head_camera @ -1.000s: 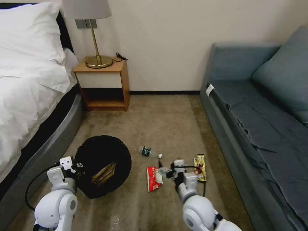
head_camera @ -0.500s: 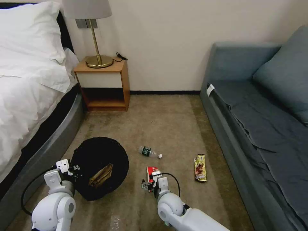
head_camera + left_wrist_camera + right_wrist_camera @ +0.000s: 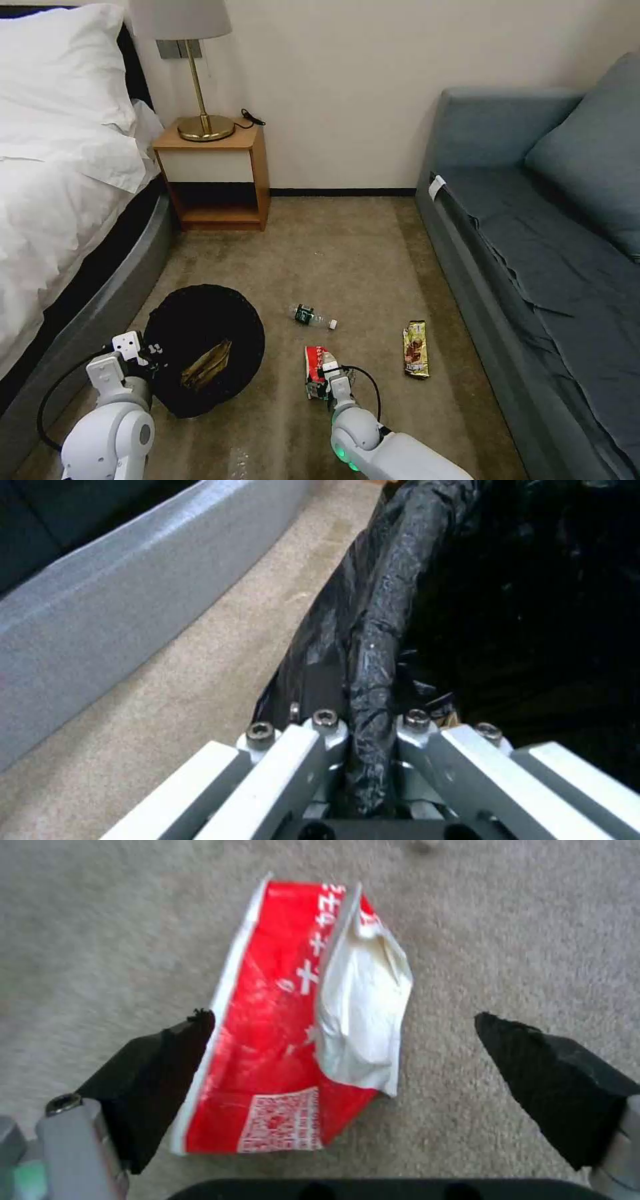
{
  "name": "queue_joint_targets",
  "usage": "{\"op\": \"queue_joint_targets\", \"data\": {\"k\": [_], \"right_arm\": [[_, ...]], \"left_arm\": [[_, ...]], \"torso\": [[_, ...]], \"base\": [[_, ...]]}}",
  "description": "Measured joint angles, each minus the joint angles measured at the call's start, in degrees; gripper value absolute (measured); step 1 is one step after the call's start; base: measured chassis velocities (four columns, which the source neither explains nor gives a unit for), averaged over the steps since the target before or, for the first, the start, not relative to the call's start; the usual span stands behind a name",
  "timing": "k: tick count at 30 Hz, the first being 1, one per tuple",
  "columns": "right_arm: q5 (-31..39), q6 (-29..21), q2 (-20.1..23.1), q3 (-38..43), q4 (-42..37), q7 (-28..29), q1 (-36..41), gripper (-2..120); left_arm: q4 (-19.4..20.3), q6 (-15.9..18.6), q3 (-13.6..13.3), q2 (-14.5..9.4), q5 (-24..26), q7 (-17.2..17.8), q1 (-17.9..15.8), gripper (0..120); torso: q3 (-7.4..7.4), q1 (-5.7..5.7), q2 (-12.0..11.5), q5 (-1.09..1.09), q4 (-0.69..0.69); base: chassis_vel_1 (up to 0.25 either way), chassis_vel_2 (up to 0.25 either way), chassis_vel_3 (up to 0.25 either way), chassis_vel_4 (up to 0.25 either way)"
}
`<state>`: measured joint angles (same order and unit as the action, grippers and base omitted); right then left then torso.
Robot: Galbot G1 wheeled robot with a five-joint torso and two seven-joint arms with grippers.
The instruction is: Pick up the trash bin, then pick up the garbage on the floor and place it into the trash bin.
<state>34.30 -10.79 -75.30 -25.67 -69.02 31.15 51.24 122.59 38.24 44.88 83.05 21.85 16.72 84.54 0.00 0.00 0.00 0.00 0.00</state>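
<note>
currently the left gripper [image 3: 143,350] is clenched on the near-left rim of the round black trash bin lined with a crinkly black plastic bag [image 3: 203,347]; in the left wrist view its fingers [image 3: 320,730] pinch the bagged rim. a crumpled brown paper bag [image 3: 207,363] lies inside the bin. the right gripper [image 3: 347,1040] is released, jaws spread on either side of the red-and-white snack packet [image 3: 293,1015], which lies flat on the beige carpet [image 3: 347,267] right of the bin. the small clear bottle with a green label [image 3: 310,316] lies farther off, and the gold-brown wrapper [image 3: 415,349] lies to the right, near the grey-blue sofa [image 3: 533,220].
</note>
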Motion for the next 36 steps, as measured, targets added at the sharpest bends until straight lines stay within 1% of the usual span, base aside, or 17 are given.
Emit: {"op": "queue_joint_targets", "data": {"k": [5,6,9,11,14,16,18,20,22,24,26,28,30,31,32,34,36], "right_arm": [[-0.75,1.35,-1.03,-0.11,3.49,-0.74,-0.71,97],[-1.14,2.0,-1.51,-0.19,4.99,-1.02,-1.17,93],[-1.41,2.57,-1.98,-0.25,6.45,-1.21,-1.67,88],[-1.71,3.37,-2.58,-0.32,8.4,-1.63,-2.35,82],[-2.04,3.89,-2.93,-0.36,9.6,-1.91,-2.72,81],[-2.54,4.81,-3.43,-0.37,11.3,-2.27,-3.2,70],[-2.59,4.89,-3.47,-0.36,11.45,-2.33,-3.23,68],[-2.78,5.11,-3.5,-0.26,11.71,-2.7,-3.26,57],[-2.83,5.15,-3.51,-0.24,11.78,-2.76,-3.26,55],[-3.1,5.41,-3.52,-0.11,11.95,-2.99,-3.26,44],[-3.17,5.46,-3.5,-0.05,11.92,-3.03,-3.22,41],[-3.3,5.53,-3.26,0.07,11.51,-3.07,-2.96,30],[-3.35,5.56,-3.2,0.12,11.4,-3.07,-2.89,28],[-3.4,5.61,-2.98,0.24,11.0,-3.06,-2.73,19],[-3.4,5.62,-2.75,0.36,10.44,-3.06,-2.54,14],[-3.4,5.62,-2.63,0.42,10.11,-3.03,-2.45,13],[-3.12,5.57,-1.74,0.78,7.73,-2.85,-1.95,1]], "left_arm": [[0.06,-0.01,0.32,-0.2,-0.01,0.02,0.2,2],[0.12,-0.03,0.35,-0.26,-0.01,0.03,0.28,2],[0.18,-0.04,0.35,-0.3,-0.01,0.03,0.33,2],[0.21,-0.07,0.37,-0.37,-0.02,0.03,0.4,2],[0.25,-0.1,0.39,-0.44,-0.03,0.03,0.48,2],[0.4,-0.16,0.5,-0.58,-0.03,0.04,0.6,2],[0.41,-0.18,0.51,-0.6,-0.03,0.04,0.63,2],[0.41,-0.22,0.58,-0.67,-0.03,0.04,0.7,2],[0.41,-0.23,0.59,-0.67,-0.03,0.04,0.7,2],[0.44,-0.24,0.59,-0.67,-0.03,0.04,0.74,2],[0.45,-0.24,0.59,-0.67,-0.03,0.04,0.74,2],[0.52,-0.25,0.59,-0.66,-0.02,0.04,0.75,2],[0.55,-0.25,0.59,-0.65,-0.02,0.04,0.75,2],[0.59,-0.25,0.59,-0.63,-0.02,0.04,0.75,2],[0.6,-0.27,0.58,-0.62,-0.01,0.03,0.77,2],[0.62,-0.27,0.58,-0.62,-0.01,0.04,0.77,2],[0.66,-0.28,0.58,-0.6,0.03,0.03,0.79,2]], "torso": [[0.0,0.0,0.0,0.0,0.0],[0.0,0.0,0.0,0.0,0.0],[0.0,0.0,0.0,0.0,0.0],[0.0,0.0,0.0,0.0,0.0],[0.0,0.0,0.0,-0.01,0.0],[0.0,0.0,0.0,0.0,0.0],[0.0,0.0,0.0,0.0,0.0],[0.0,0.0,0.0,0.0,0.01],[0.0,0.0,0.0,0.0,0.0],[0.0,0.0,0.0,0.0,0.0],[0.0,0.0,0.0,0.0,0.0],[0.0,0.0,0.0,0.0,0.0],[0.0,0.0,0.0,0.0,0.0],[0.0,0.0,0.0,0.0,0.0],[0.0,0.0,0.0,0.0,0.0],[0.0,0.0,0.0,0.0,0.0],[0.0,0.0,0.0,0.0,0.0]], "base": [[0.0,0.0,0.0,0.0],[0.0,0.0,0.0,0.0],[0.0,0.0,0.0,0.0],[0.0,0.0,0.0,0.0],[0.0,0.0,0.0,0.0],[0.0,0.0,0.0,0.0],[0.0,0.0,0.0,0.0],[0.0,0.0,0.0,0.0],[0.0,0.0,0.0,0.0],[0.0,0.0,0.0,0.0],[0.0,0.0,0.0,0.0],[0.0,0.0,0.0,0.0],[0.0,0.0,0.0,0.0],[0.0,0.0,0.0,0.0],[0.0,0.0,0.0,0.0],[0.0,0.0,0.0,0.0],[0.0,0.0,0.0,0.0]]}}
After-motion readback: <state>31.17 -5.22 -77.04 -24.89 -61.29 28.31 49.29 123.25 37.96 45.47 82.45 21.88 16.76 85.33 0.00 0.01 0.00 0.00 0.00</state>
